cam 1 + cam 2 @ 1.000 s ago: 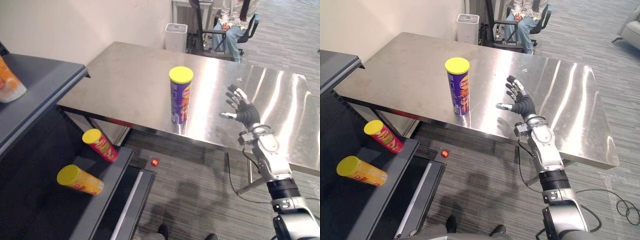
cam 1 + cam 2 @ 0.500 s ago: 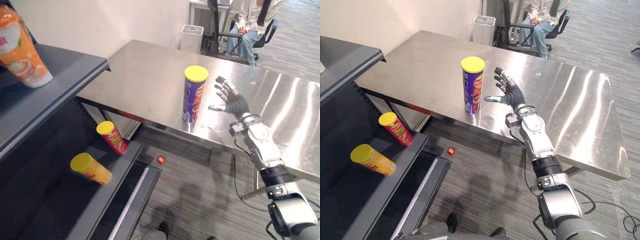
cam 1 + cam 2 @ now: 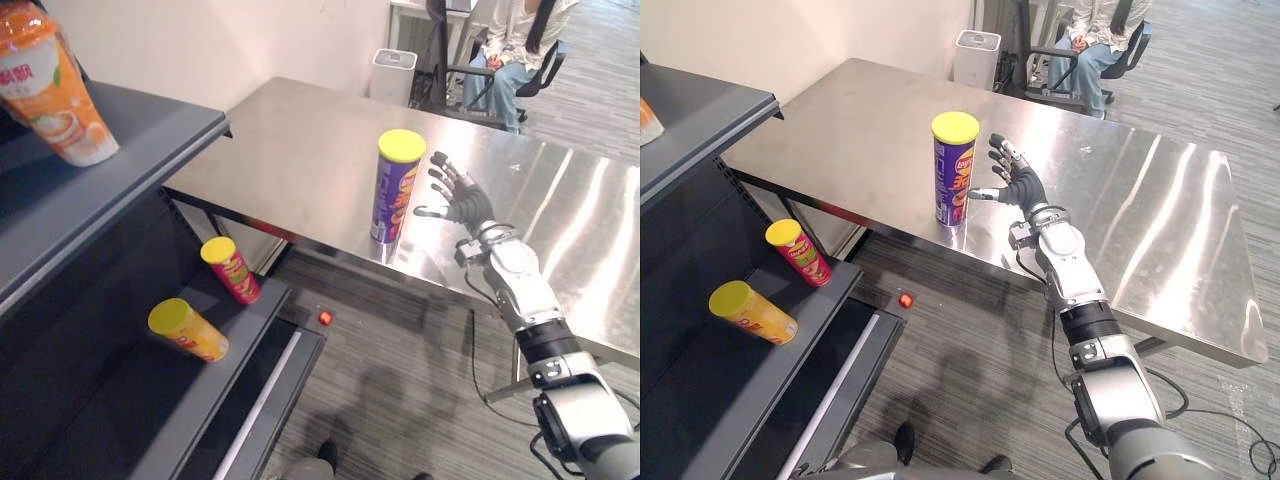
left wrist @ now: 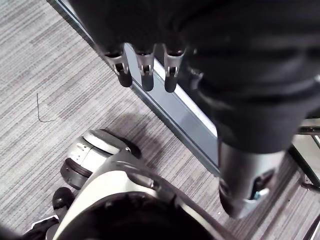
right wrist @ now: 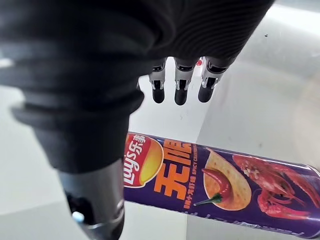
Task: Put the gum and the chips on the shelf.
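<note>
**Right eye view: open right hand just beside the upright chips can**

Right eye view puts the purple chips can upright on the steel table, near its front edge, long axis vertical and yellow lid on top. The right hand sits just to the can's right at about mid-height, palm turned toward it. Its fingers are straight and spread, and the thumb reaches toward the can's side. I cannot tell whether the thumb tip touches the can, and nothing is gripped yet. In my judgement the coming grasp needs only a short sideways closing across the can's round body.

The left hand hangs low over the floor, fingers relaxed and holding nothing, so the right hand is far nearer.

The dark shelf stands well apart to the left. It carries an orange cup on top, with a red can and a yellow can standing on a lower board.

No gum can be made out. A small red thing lies on the floor below the table edge, too small to identify.
</note>
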You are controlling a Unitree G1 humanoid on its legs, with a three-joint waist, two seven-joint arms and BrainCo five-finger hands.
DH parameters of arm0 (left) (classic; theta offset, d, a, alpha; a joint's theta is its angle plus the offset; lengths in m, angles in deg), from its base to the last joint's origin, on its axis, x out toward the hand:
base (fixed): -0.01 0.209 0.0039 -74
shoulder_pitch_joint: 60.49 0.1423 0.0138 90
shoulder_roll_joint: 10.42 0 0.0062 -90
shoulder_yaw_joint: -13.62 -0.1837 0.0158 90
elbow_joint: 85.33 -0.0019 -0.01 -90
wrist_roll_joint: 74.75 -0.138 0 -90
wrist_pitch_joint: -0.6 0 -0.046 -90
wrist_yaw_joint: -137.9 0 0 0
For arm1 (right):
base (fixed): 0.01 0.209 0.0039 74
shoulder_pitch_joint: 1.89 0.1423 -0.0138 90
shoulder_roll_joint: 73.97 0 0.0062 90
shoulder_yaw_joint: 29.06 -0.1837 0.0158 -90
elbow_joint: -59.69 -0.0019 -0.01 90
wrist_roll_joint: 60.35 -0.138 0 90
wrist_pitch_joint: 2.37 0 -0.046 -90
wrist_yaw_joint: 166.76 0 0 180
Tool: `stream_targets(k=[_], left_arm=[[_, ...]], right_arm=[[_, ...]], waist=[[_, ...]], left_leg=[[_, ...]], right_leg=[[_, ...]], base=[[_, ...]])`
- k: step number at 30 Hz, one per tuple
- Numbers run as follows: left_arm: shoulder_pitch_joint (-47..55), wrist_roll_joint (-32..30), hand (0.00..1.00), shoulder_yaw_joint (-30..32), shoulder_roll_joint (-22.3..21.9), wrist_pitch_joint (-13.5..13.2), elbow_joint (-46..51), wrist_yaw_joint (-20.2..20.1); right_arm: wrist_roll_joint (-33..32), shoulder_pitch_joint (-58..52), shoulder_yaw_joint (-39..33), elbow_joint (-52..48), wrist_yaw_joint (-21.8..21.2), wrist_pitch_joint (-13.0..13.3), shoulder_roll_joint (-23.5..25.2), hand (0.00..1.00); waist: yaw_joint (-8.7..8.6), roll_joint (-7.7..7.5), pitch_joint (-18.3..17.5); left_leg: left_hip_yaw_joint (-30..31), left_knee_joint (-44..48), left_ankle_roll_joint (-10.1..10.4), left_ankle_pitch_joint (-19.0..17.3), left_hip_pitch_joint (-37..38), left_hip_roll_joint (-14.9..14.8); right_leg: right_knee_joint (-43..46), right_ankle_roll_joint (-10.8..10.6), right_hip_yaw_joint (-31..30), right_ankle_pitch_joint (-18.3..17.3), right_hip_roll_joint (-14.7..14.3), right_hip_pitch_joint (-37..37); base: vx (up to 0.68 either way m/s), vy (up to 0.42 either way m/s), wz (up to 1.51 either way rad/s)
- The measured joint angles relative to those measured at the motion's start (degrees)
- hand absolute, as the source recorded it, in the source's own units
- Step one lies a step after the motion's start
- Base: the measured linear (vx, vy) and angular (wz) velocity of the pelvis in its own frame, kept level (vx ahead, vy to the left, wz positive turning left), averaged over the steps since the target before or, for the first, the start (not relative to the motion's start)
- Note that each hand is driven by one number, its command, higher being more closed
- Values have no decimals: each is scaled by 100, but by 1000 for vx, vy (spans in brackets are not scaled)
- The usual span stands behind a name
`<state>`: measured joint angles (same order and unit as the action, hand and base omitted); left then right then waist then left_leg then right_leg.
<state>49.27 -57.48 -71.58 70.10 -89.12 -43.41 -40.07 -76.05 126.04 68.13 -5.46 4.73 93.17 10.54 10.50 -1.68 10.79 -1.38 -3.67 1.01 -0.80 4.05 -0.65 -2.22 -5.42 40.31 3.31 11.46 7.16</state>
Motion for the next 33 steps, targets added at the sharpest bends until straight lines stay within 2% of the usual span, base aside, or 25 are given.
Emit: stream_targets(k=[3,26,28,33], left_arm=[[0,0,0,0,7,23,-1,-8],[-17,48,0,-112,40,27,10,-83],[-20,49,0,-121,36,23,15,-121],[-26,51,0,-167,36,22,28,-156]], right_arm=[[-1,28,-3,136,49,-3,-10,0],[-6,487,-16,593,200,4,-16,0],[-6,494,-19,674,201,6,-61,0],[-6,618,-22,766,201,8,-65,0]], waist=[[71,12,20],[137,127,380],[207,147,394],[233,174,478]], left_leg=[[33,16,0,1,-17,7],[190,286,5,-4,-305,45],[192,293,5,-4,-309,57],[234,382,6,-5,-390,96]], right_leg=[[51,0,23,-34,20,-3],[863,-36,80,-455,317,-328],[961,-35,81,-505,360,-359],[1109,-34,146,-569,447,-401]], base=[[28,6,9],[0,2,4],[0,0,0],[-5,4,8]])
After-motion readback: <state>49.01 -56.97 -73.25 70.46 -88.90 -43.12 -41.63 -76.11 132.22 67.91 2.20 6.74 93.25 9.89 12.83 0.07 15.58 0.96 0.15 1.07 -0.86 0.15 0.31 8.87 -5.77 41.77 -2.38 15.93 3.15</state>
